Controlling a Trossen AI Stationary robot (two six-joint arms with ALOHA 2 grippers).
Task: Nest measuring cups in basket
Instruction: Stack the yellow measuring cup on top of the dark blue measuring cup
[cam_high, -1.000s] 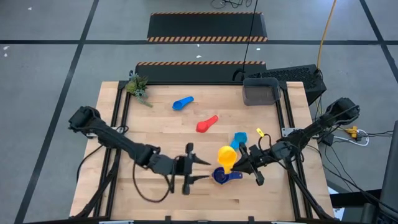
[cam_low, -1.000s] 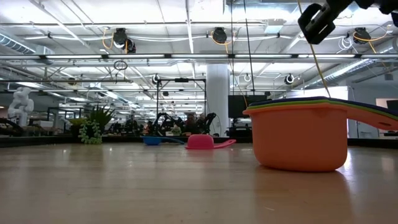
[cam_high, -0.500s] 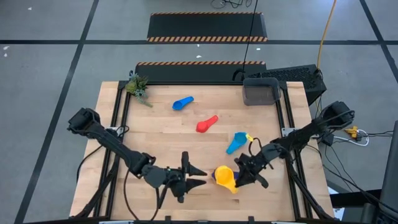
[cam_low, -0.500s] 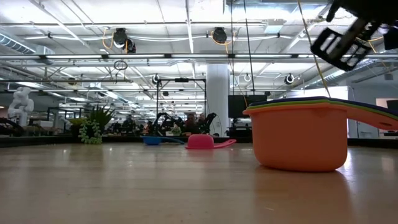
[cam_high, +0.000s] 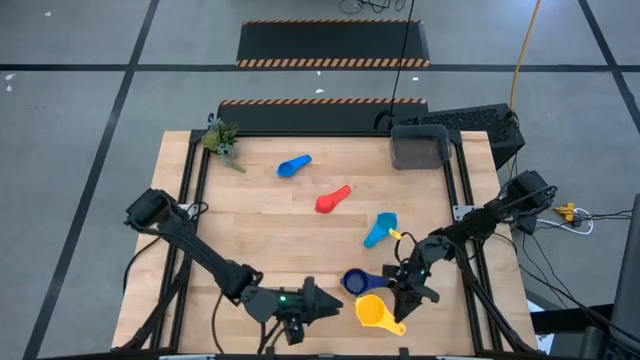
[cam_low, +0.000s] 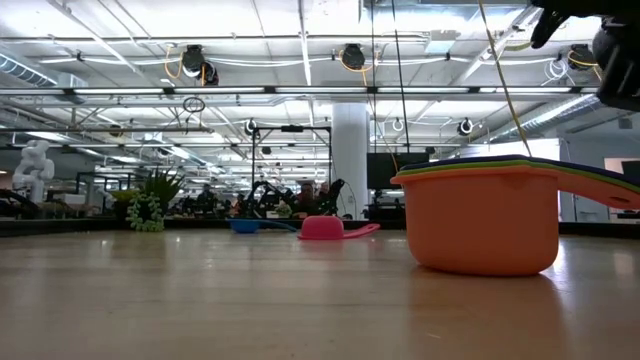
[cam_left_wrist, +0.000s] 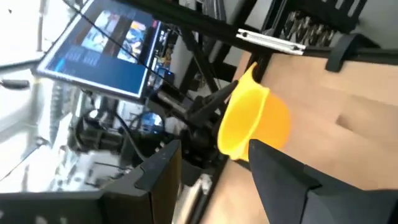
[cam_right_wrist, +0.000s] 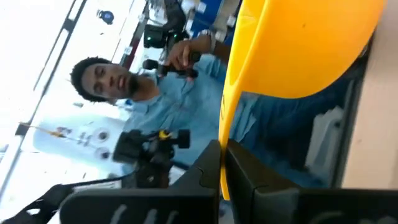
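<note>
My right gripper (cam_high: 400, 308) (cam_right_wrist: 222, 155) hangs over the table's near right part, shut on the yellow measuring cup (cam_high: 373, 311). My left gripper (cam_high: 333, 304) (cam_left_wrist: 214, 149) stands open just left of that cup, pointing at it and touching nothing. Beside the yellow cup a navy cup (cam_high: 355, 282) tops a nested stack that rests on its orange bottom cup (cam_low: 485, 225). The light blue cup (cam_high: 380, 228), the red cup (cam_high: 333, 199) and the blue cup (cam_high: 293, 165) lie apart on the table. The dark grey basket (cam_high: 420, 150) stands at the far right. My right gripper pinches the yellow cup's handle (cam_right_wrist: 224, 140) between its two fingers, which lie along the handle and are about level. The cup is lifted clear of the table and tipped, its bowl (cam_right_wrist: 305, 43) ahead of the fingers.
A small green plant (cam_high: 220, 137) stands at the far left corner. A black keyboard (cam_high: 470, 120) lies behind the basket. A person (cam_right_wrist: 124, 81) shows beyond the table in the right wrist view. Bare wood lies across the table's left half (cam_high: 240, 230).
My right gripper has carried the yellow cup from beside the light blue cup toward the near edge, sinking and rolling, so the cup now lies tipped. My left gripper has gone toward the table's near edge, lower, and has rolled.
</note>
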